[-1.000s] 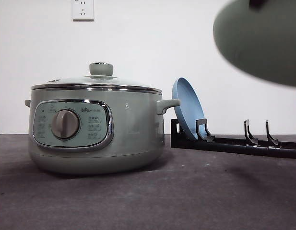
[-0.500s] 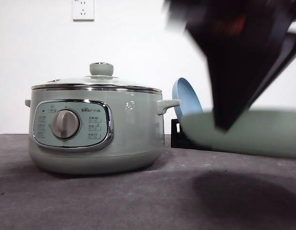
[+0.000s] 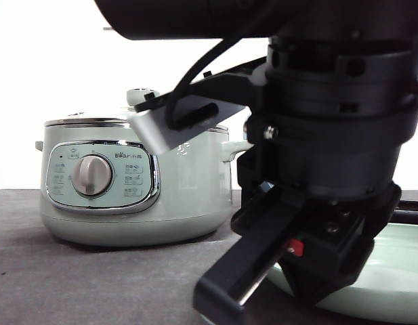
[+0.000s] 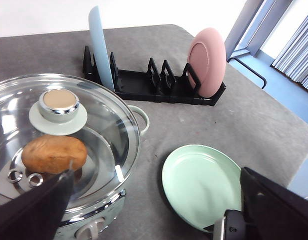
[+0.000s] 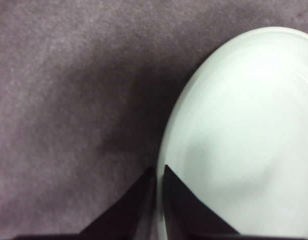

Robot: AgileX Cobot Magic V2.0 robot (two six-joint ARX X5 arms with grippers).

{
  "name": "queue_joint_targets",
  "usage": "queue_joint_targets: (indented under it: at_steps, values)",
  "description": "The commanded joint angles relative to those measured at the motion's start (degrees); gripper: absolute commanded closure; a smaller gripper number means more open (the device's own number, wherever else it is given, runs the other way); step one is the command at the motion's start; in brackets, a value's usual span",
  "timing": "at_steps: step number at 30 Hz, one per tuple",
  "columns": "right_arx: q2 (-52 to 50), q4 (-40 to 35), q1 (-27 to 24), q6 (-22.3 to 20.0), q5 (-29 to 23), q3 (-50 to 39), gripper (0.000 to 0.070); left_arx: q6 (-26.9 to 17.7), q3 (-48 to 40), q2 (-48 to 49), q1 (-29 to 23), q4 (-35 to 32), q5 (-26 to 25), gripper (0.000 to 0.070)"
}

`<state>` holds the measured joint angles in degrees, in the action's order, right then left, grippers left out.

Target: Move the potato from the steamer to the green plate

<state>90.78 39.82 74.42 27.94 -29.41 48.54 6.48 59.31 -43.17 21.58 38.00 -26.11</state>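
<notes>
Behind the green plate [image 4: 201, 184], pinched by the right tool [image 5: 158, 175], stands a rack [image 4: 158, 87].

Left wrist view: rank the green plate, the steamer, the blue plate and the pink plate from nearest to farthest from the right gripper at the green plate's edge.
1. Green plate: flat on the table, its rim at the right gripper.
2. Steamer: across the table, lid on, potato inside.
3. Pink plate and blue plate: both upright in the black rack at the back; the pink one is nearer.
</notes>
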Motion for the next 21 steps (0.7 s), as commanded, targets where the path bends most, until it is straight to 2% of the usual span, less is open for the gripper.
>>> queue_joint_targets:
  at_steps: [1,9,11,14,15,17,21]
  values:
    - [1.0,-1.1,0.4,0.5,-0.6,0.3,0.0693,-1.2,1.3,-0.2,0.5,-0.3,-0.6,0.0]
    - [1.0,-2.9,-0.6,0.9,-0.6,0.3,0.0674,-1.4,1.3,-0.2,1.8,-0.3,-0.6,0.0]
    - [0.8,-0.9,-0.6,2.3,-0.6,0.6,0.0558,-1.6,1.3,-0.2,1.9,-0.3,-0.5,0.0]
    - [-0.4,3.9,-0.7,4.4,-0.6,1.9,0.0273,-1.7,1.3,-0.2,1.9,-0.3,-0.5,0.0]
    - [-1.0,5.2,-0.7,4.7,-0.6,2.5,0.0223,-1.9,1.3,-0.2,1.9,-0.3,-0.5,0.0]
    - [-3.3,7.5,-0.7,4.7,-0.4,3.9,0.0165,-2.0,1.3,-0.2,1.9,-0.3,-0.5,0.0]
    - [-10.4,11.2,-0.7,4.7,2.3,7.4,0.0156,-2.9,1.3,-0.3,1.9,-0.3,-0.5,0.0]
